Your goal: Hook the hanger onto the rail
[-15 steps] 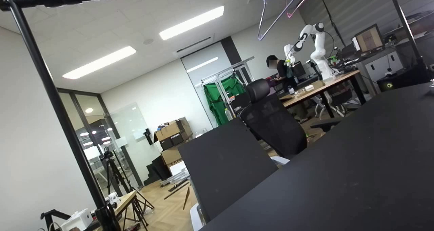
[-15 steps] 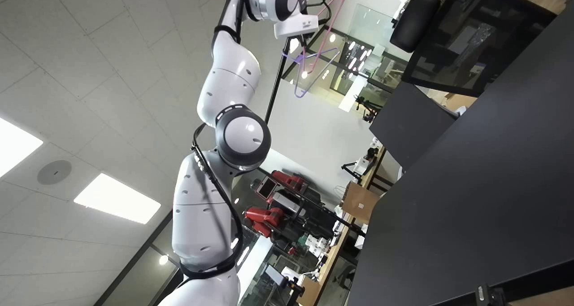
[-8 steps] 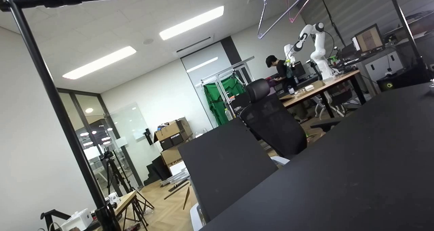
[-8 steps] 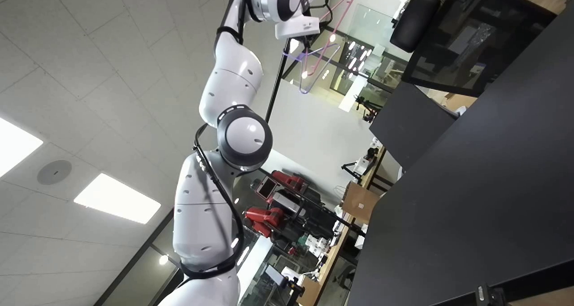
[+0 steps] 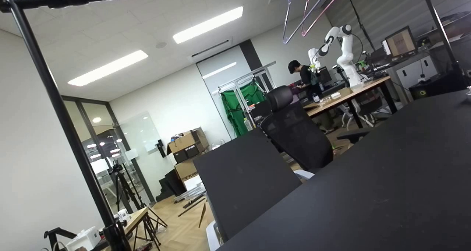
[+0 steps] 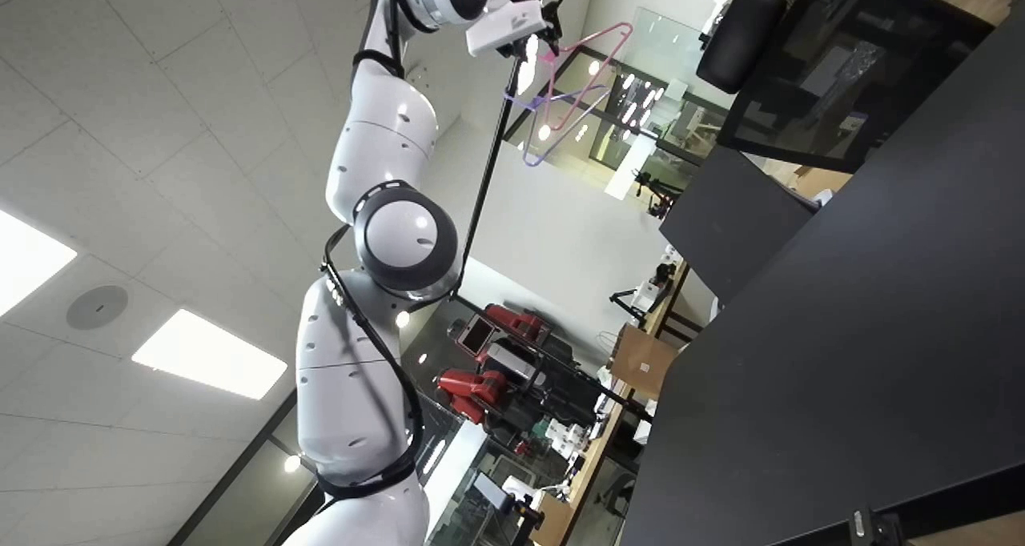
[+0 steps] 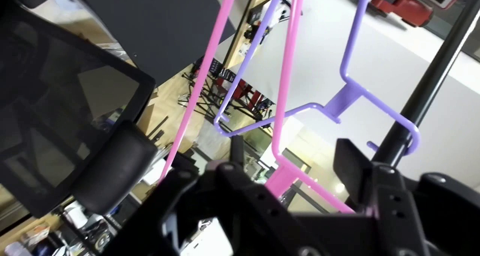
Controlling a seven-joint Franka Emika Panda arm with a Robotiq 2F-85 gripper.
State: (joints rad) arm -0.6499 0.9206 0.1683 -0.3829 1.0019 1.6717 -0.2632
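Wrist view: gripper (image 7: 292, 154) stands wide, apparently holding nothing; pink hanger (image 7: 286, 72), its top hidden, probably hangs on the rail (image 7: 428, 87), leaving only withdrawal.

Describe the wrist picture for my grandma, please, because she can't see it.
A pink hanger shows between the parted jaws of the robot's black gripper; the tip of its hook is hidden. Beyond it, a purple hanger hangs by its hook from a slanting black rail. An office chair is at left.
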